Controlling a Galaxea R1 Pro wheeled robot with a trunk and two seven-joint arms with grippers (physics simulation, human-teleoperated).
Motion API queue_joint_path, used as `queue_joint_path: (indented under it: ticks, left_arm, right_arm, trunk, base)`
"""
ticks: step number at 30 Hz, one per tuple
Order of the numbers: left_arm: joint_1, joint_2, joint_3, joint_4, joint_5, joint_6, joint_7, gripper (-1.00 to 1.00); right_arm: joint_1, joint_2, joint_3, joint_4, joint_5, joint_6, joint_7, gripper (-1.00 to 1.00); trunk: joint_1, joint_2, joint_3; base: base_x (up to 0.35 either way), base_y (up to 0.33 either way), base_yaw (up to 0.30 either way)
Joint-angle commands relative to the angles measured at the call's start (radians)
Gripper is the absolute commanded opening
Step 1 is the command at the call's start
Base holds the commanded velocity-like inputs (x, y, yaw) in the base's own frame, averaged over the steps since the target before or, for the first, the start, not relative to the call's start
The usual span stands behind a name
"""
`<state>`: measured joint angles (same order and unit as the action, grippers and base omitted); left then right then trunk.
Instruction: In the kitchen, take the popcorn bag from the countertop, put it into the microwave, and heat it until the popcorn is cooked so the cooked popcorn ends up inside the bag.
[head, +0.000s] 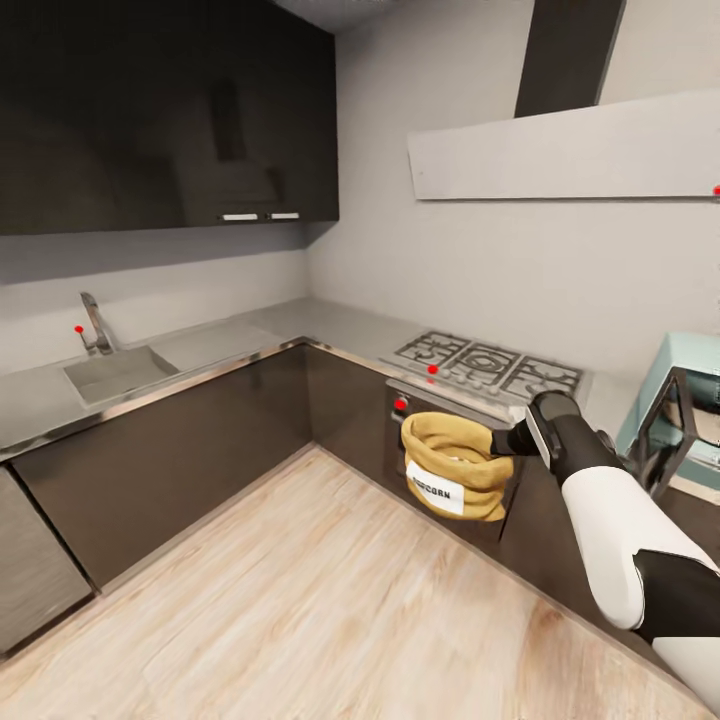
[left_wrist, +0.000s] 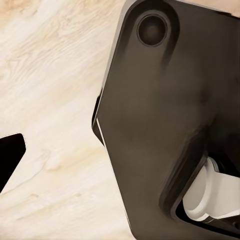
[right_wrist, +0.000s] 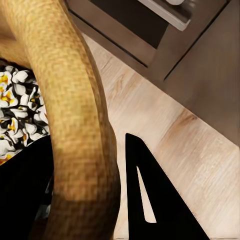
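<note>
Right hand is clamped on the rolled rim of the popcorn bag, holding it in the air in front of the steel oven and above the wood floor. The bag hangs roughly upright, white label facing the camera, clear of the counter.

Right wrist view: the tan rim runs in a curve through the grip, one dark finger just beside it on the outer side, the other side dark and hard to make out. Inside the bag, popcorn shows as white pieces with yellow spots. Behind the rim are the floor and the oven's lower front.

Microwave sits on the counter at the far right of the head view, mint-blue, with its grey-framed glass door swung open toward the robot. The right forearm is just beside that door. The bag is near the microwave but apart from it, lower than the opening.

The gas hob is set into the counter between the corner and the microwave. The sink with its tap is on the other leg of the L, well apart from the bag.

Left hand: the left wrist view shows a dark robot body panel over the floor and one black finger tip at the edge. Cannot tell how far it's open.
</note>
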<state>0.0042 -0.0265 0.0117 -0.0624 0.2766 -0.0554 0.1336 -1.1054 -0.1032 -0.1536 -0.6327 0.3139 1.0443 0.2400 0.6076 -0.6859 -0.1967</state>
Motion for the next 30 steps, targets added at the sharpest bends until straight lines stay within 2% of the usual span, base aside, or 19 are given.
queue_joint_path:
  ticks: [1, 30]
  left_arm:
    - [0.000, 0.000, 0.001, -0.002, 0.004, -0.001, 0.003, 1.00]
    - [0.000, 0.002, -0.002, -0.002, 0.004, -0.001, 0.001, 1.00]
  right_arm:
    - [-0.001, 0.000, -0.003, -0.001, 0.010, 0.003, 0.009, -1.00]
    - [-0.001, 0.000, -0.003, -0.002, 0.016, 0.003, 0.009, -1.00]
  trunk:
    - [0.000, -0.001, -0.001]
    - [0.000, -0.001, 0.044]
  base:
    - [-0.232, 0.032, 0.000]
    - [-0.008, 0.001, 0.000]
